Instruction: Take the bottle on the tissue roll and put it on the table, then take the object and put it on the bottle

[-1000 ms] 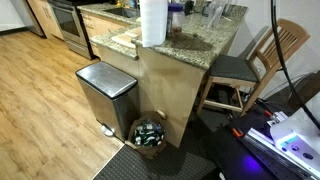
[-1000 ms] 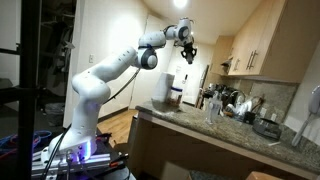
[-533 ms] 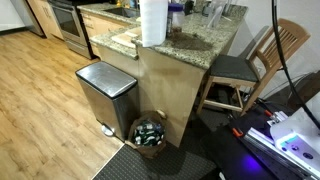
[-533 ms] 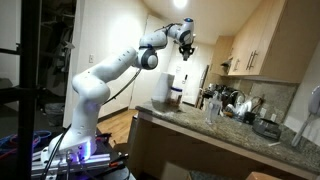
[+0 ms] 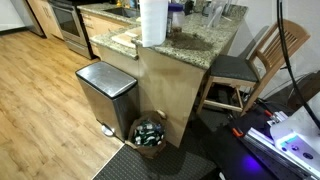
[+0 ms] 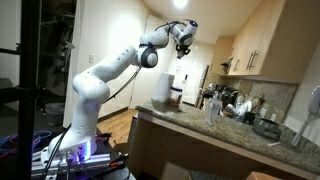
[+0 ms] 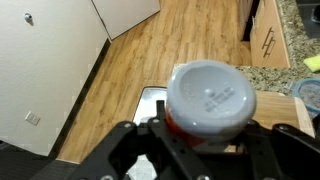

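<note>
A kitchen counter serves as the table (image 5: 195, 42): a speckled brown-grey granite slab on a pale wood panelled base. In an exterior view a white jointed robot arm (image 6: 105, 75) arcs up from its stand, reaching high above the counter's end. Beside the base stands a boxy brushed-steel pedal bin (image 5: 105, 85). The tissue roll (image 5: 153, 22) – a tall, thick, plain white cylinder – stands upright on the granite near the counter's edge, its top bare. The gripper (image 6: 184, 36) hangs well above the roll. In the wrist view its dark fingers (image 7: 135, 150) are clamped on either side of the bottle (image 7: 208, 92) – a small round container with a hollowed pale grey end and an orange-red body.
</note>
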`<state>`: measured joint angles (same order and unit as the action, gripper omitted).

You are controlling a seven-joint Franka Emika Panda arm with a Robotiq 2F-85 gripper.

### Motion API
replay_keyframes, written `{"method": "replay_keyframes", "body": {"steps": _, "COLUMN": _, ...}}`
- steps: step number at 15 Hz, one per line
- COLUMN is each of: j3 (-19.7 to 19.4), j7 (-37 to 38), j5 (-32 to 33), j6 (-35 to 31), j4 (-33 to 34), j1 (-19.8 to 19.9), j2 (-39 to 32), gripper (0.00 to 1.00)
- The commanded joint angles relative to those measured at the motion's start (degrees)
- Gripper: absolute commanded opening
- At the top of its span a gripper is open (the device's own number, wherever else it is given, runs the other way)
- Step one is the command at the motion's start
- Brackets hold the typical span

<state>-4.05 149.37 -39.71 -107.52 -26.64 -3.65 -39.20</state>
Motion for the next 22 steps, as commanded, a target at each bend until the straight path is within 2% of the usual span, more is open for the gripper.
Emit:
{"method": "replay_keyframes", "body": {"steps": 1, "j3": 0.07, "j7": 0.00, "j5": -0.03, "j6": 0.02, "j4": -0.03, "j1": 0.04, "j2": 0.03, "gripper": 0.50}}
{"method": "replay_keyframes", "body": {"steps": 2, "j3": -0.91, "j7": 0.00, "j5": -0.47, "j6": 0.92, "j4": -2.81, "j1": -0.14, "j2": 1.70, "gripper": 0.25}}
{"method": "replay_keyframes", "body": {"steps": 4, "j3": 0.16, "j7": -0.52, "j5": 0.11, "j6": 3.68, "j4": -0.77, "j1": 0.41, "j2": 0.68, "gripper": 0.25}}
{"method": "replay_keyframes", "body": {"steps": 5, "j3": 5.50, "j7": -0.09, "j5": 3.35, "j6": 5.27, "j4": 2.58, "j1": 2.58, "j2": -1.24, "gripper": 0.25}}
{"method": "replay_keyframes", "body": {"steps": 9, "j3": 11.12, "j7": -5.01, "j5": 4.66, "j6": 5.63, "j4": 5.30, "j1": 4.02, "j2": -3.27, "gripper": 0.25}}
{"method": "replay_keyframes", "body": {"steps": 12, "j3": 11.05, "j7": -8.02, "j5": 10.47, "j6": 5.48, "j4": 6.93, "j1": 3.80, "j2": -3.82, "gripper": 0.25}}
{"method": "replay_keyframes", "body": {"steps": 15, "j3": 9.42, "j7": -7.37, "j5": 18.53, "j6": 6.59, "j4": 7.86, "j1": 3.14, "j2": -3.54, "gripper": 0.25}}
{"method": "replay_keyframes", "body": {"steps": 16, "j3": 8.97, "j7": -6.85, "j5": 20.69, "j6": 5.56, "j4": 6.25, "j1": 2.96, "j2": -2.47, "gripper": 0.25}}
{"method": "replay_keyframes", "body": {"steps": 17, "j3": 8.50, "j7": -6.19, "j5": 22.58, "j6": 4.01, "j4": 4.12, "j1": 2.80, "j2": -1.18, "gripper": 0.25}}
{"method": "replay_keyframes", "body": {"steps": 20, "j3": 8.41, "j7": 1.00, "j5": 24.61, "j6": 2.79, "j4": 3.82, "j1": 2.47, "j2": -1.15, "gripper": 0.25}}
{"method": "replay_keyframes", "body": {"steps": 21, "j3": 9.97, "j7": -2.09, "j5": 23.66, "j6": 3.47, "j4": 4.03, "j1": 3.26, "j2": -1.62, "gripper": 0.50}}
{"method": "replay_keyframes", "body": {"steps": 22, "j3": 9.82, "j7": -0.94, "j5": 24.10, "j6": 3.39, "j4": 4.06, "j1": 3.14, "j2": -1.64, "gripper": 0.50}}
